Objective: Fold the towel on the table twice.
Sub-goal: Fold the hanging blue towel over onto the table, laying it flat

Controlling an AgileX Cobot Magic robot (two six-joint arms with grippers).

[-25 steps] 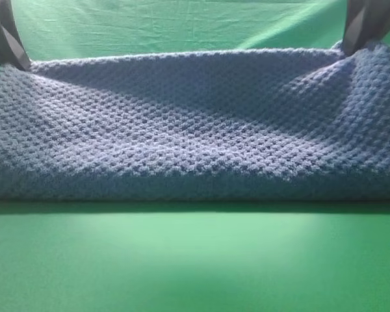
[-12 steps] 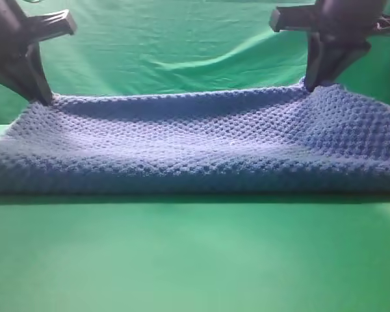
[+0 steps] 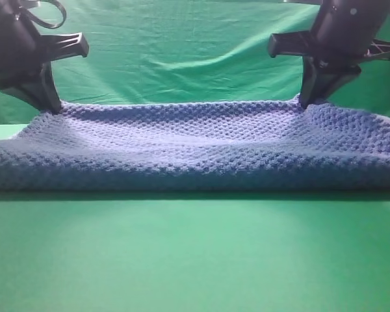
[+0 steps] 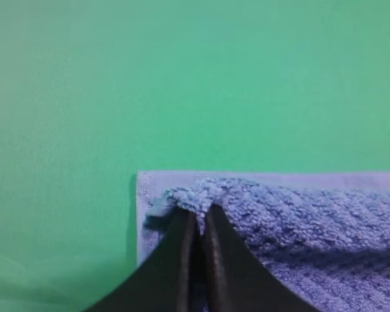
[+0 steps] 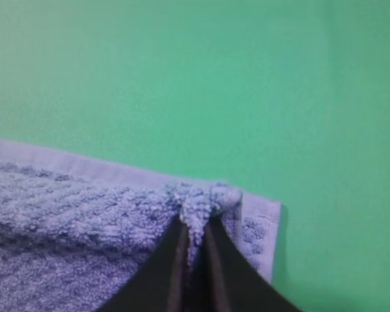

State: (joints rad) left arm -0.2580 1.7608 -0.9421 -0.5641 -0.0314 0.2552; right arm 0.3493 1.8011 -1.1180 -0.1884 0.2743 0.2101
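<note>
The blue-grey waffle-knit towel (image 3: 195, 146) lies folded over itself across the green table (image 3: 195, 253). My left gripper (image 3: 52, 107) is shut on the towel's far left corner and my right gripper (image 3: 305, 103) is shut on its far right corner, both holding the upper layer low over the lower one. In the left wrist view the black fingers (image 4: 182, 240) pinch a bunched corner of towel (image 4: 201, 195) over the flat layer beneath. In the right wrist view the fingers (image 5: 175, 250) pinch the other corner (image 5: 201, 201).
A wrinkled green backdrop cloth (image 3: 182, 58) hangs behind the table. Bare green table surface lies in front of the towel's folded front edge (image 3: 195, 188).
Both grippers have carried the held towel edge away from the camera and downward, so the raised layer has sunk and flattened onto the lower layer. Both arms now show more fully.
</note>
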